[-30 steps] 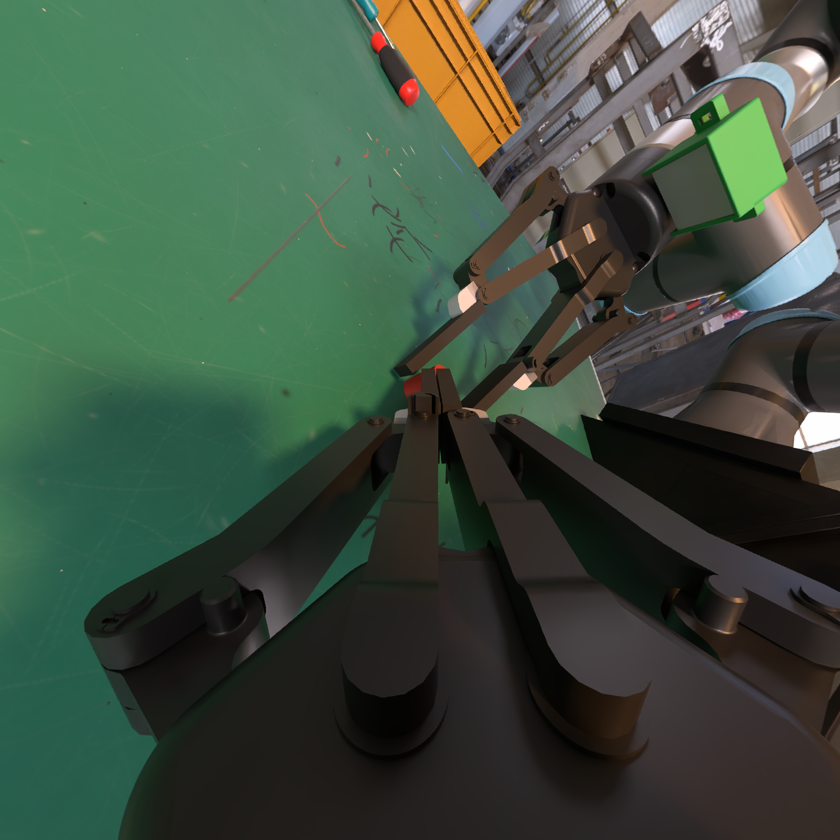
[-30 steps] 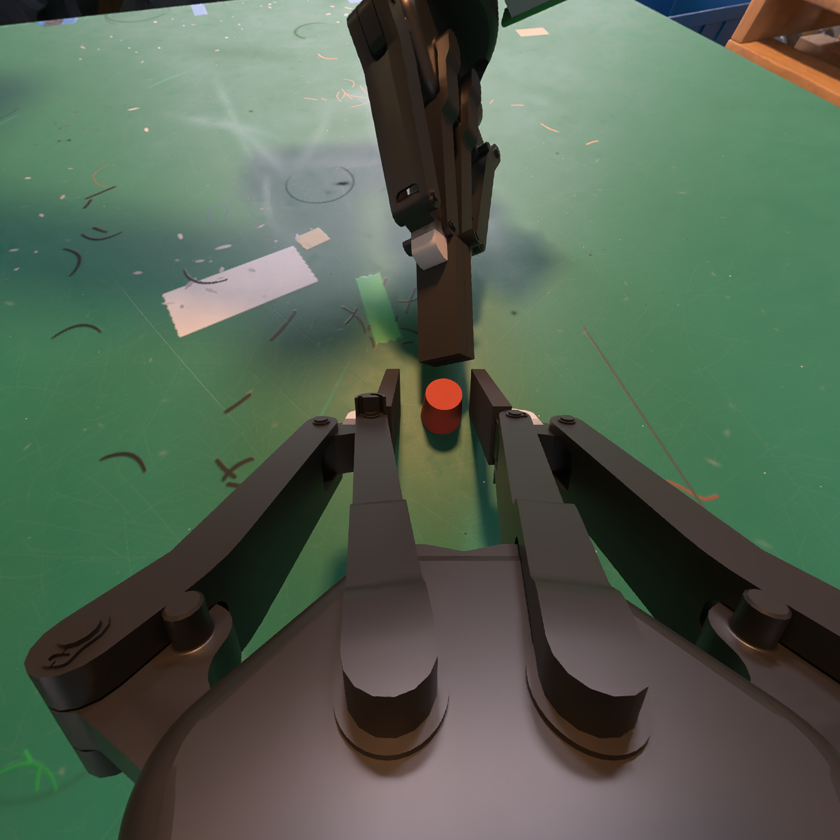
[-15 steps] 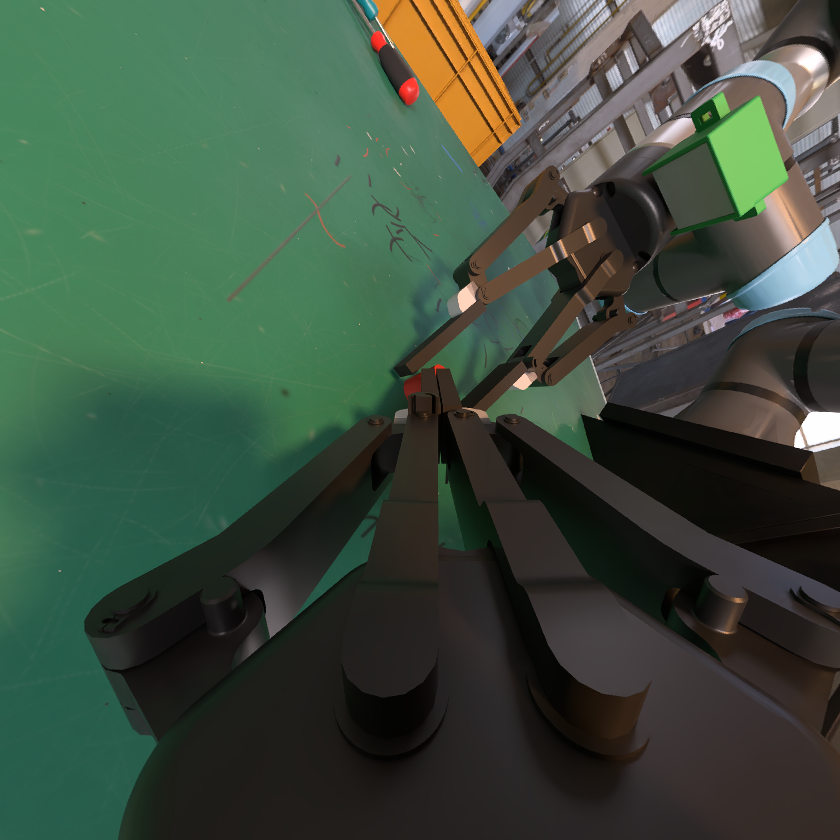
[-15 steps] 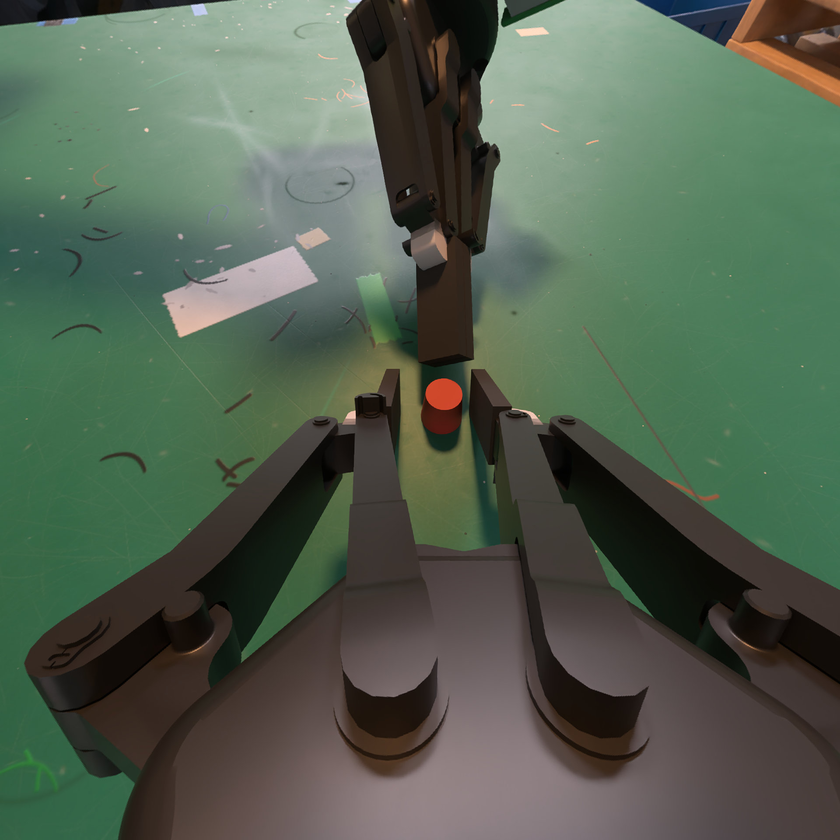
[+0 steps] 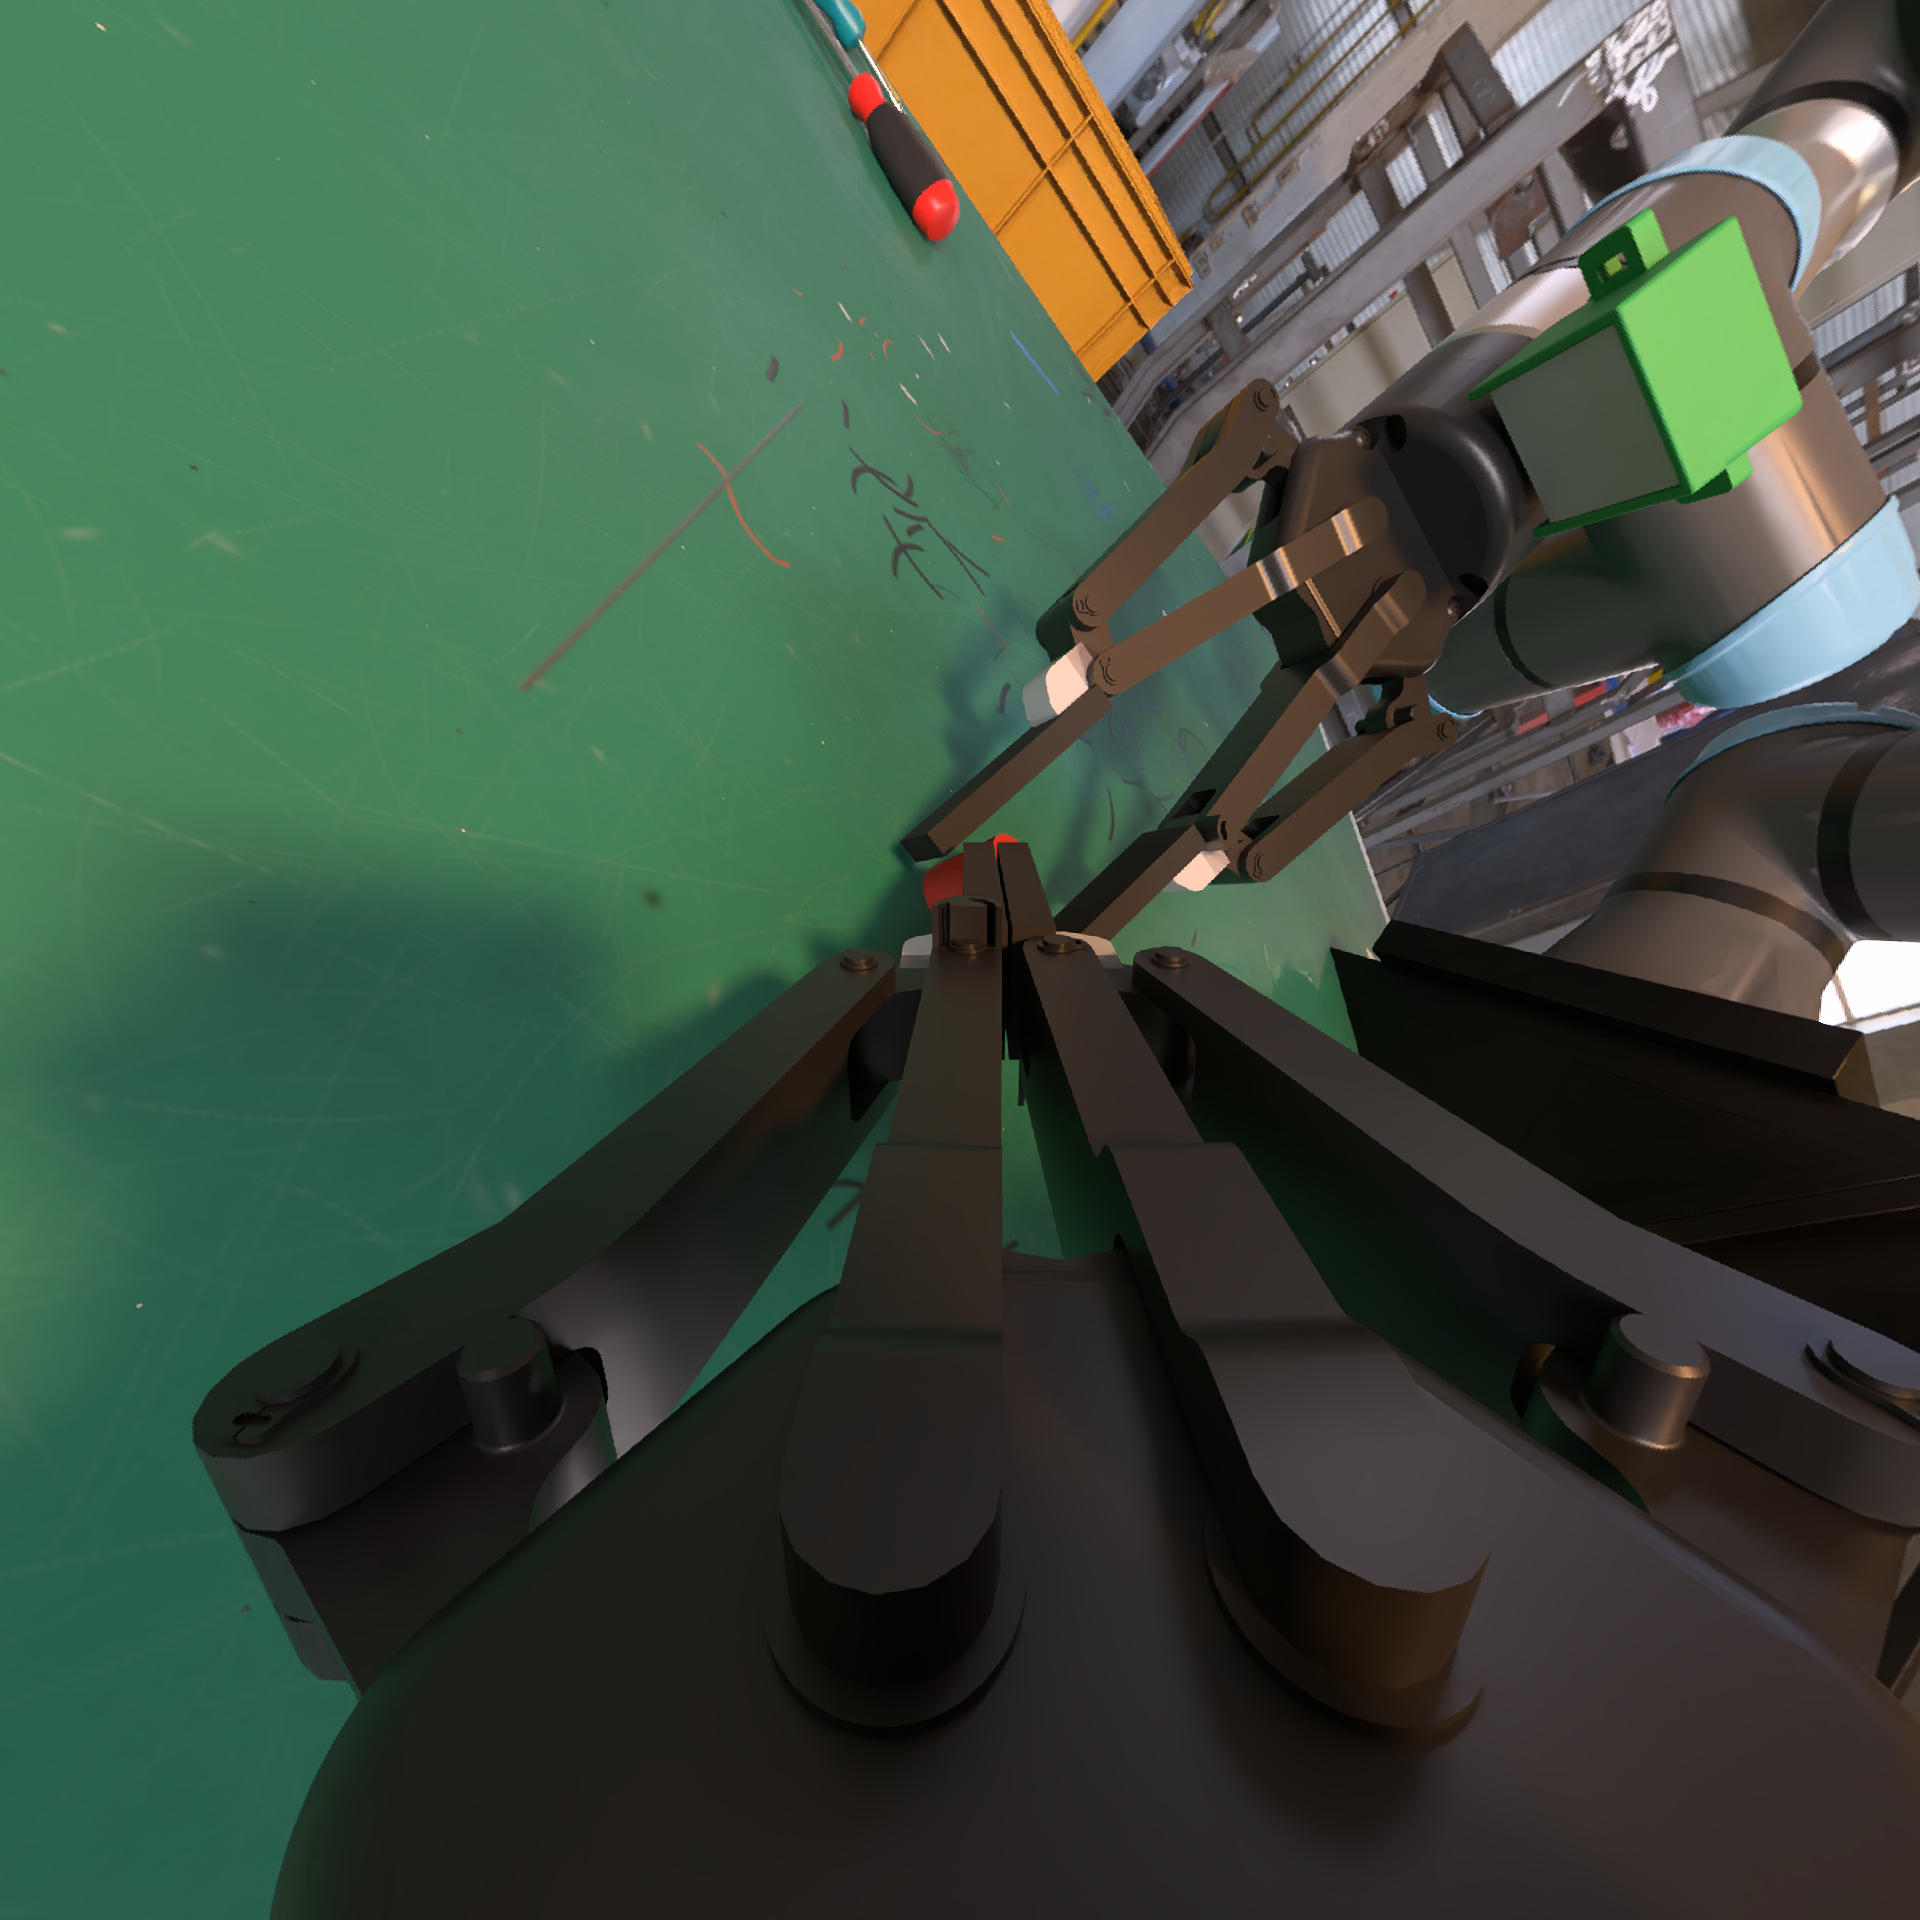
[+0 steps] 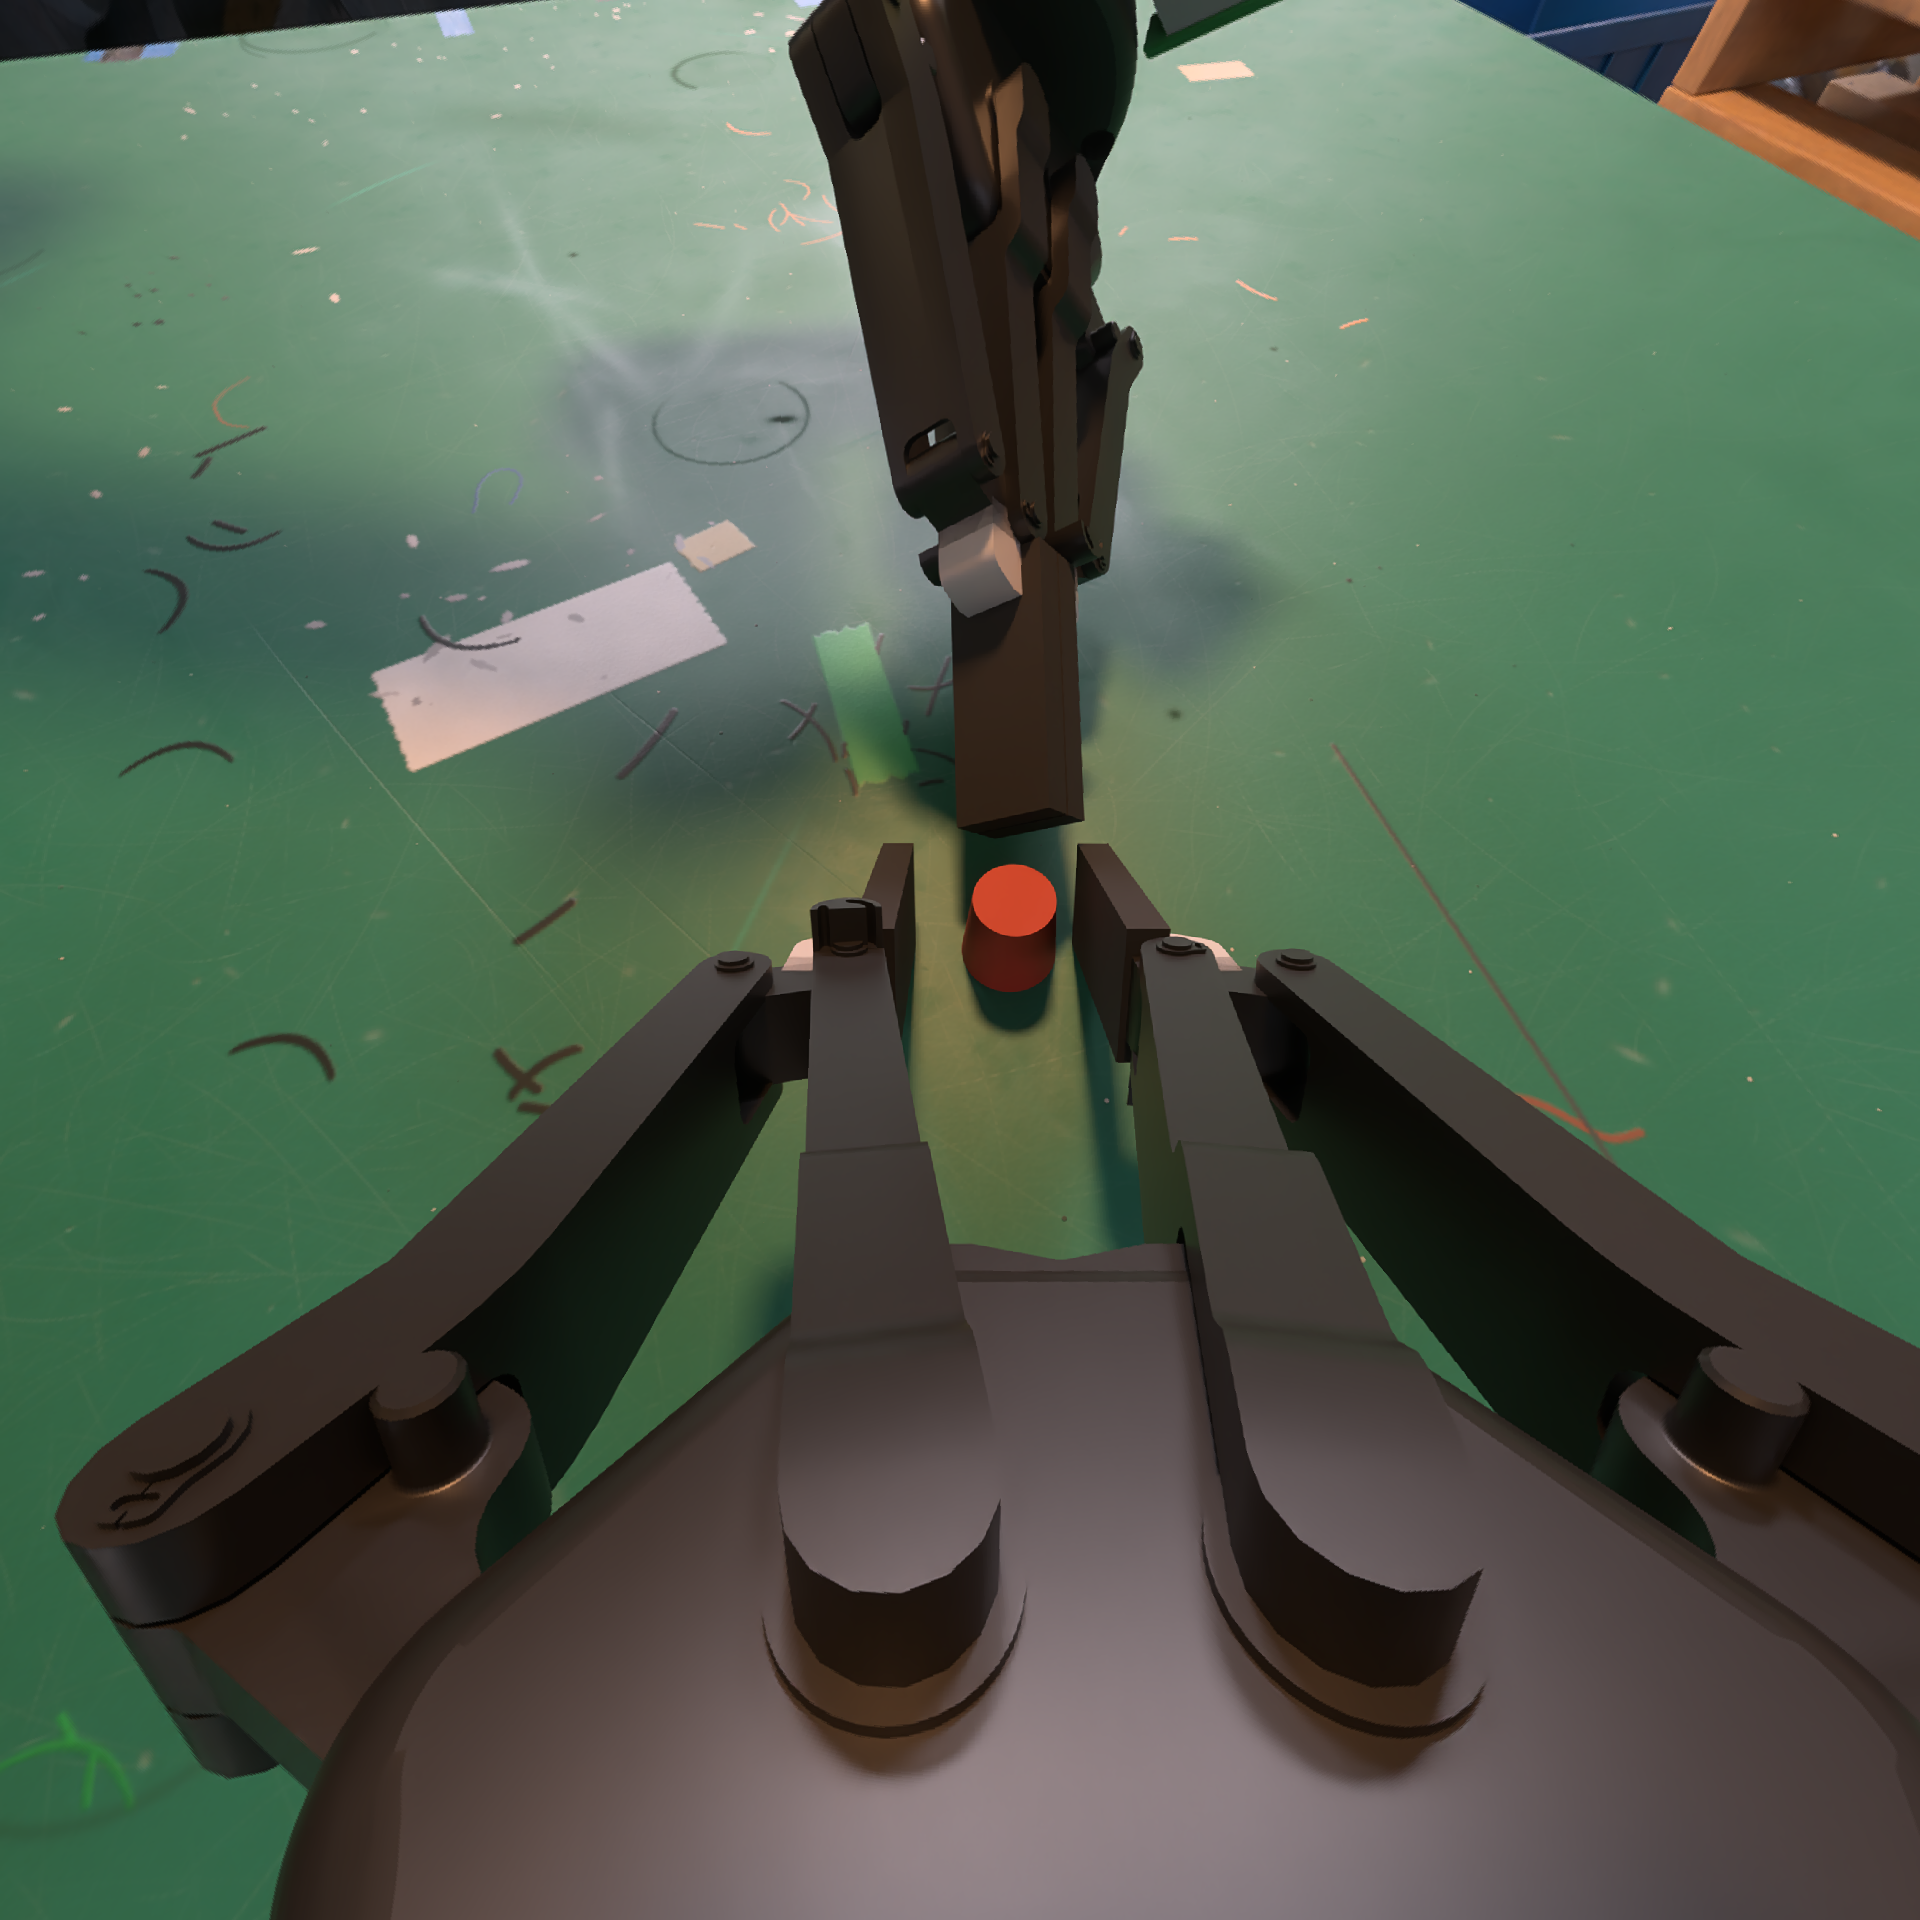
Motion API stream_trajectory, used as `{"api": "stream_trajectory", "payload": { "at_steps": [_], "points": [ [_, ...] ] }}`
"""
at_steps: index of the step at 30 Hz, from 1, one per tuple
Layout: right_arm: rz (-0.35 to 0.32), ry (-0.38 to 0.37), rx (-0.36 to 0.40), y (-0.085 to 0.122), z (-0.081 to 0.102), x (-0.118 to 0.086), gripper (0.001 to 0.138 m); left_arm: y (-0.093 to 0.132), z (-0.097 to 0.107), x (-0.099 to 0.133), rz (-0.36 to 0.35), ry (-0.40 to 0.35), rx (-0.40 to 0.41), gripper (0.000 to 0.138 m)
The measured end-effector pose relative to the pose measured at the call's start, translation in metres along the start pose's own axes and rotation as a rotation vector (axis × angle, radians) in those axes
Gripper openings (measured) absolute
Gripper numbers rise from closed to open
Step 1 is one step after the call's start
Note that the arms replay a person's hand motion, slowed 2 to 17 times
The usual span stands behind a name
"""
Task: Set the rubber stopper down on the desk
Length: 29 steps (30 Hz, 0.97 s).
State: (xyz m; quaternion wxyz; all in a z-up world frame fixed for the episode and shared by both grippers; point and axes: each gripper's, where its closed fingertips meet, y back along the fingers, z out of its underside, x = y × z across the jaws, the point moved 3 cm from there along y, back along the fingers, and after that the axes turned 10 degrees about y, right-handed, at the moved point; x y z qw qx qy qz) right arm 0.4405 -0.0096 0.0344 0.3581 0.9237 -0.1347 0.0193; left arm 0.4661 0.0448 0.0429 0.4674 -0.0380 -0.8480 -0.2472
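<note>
A small red rubber stopper [image 6: 1011, 930] stands on the green desk [image 6: 1455, 623], narrow end up. My right gripper [image 6: 997, 873] is open, one jaw on each side of the stopper with a small gap on both sides. My left gripper [image 6: 1018, 810] comes down from above, shut and empty, its tip just beyond the stopper and apart from it. In the left wrist view the left gripper [image 5: 995, 862] is shut. The stopper [image 5: 940, 883] peeks out behind its tips. The right gripper's fingers [image 5: 997, 779] straddle that spot.
A red-and-black screwdriver [image 5: 902, 156] lies beside an orange crate [image 5: 1039, 156] at the desk's far edge. A white tape patch [image 6: 551, 665] and a green tape strip [image 6: 862, 707] are stuck flat on the desk. A wooden frame [image 6: 1818, 114] stands at the far right.
</note>
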Motion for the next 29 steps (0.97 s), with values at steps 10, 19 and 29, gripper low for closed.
{"api": "stream_trajectory", "payload": {
  "at_steps": [10,19,29],
  "points": [
    [0.004,-0.006,-0.001,0.0001,0.0003,0.0011,0.044,-0.0002,0.0001,0.0001,-0.001,-0.004,-0.002,0.001],
    [-0.005,0.0,-0.001,-0.0003,0.0002,-0.0002,0.052,-0.0003,0.0001,0.0,-0.005,-0.006,-0.002,0.001],
    [0.013,-0.013,0.006,-0.0003,0.0,0.0025,0.069,-0.0005,0.0001,-0.0005,-0.014,-0.008,-0.002,0.001]
  ]
}}
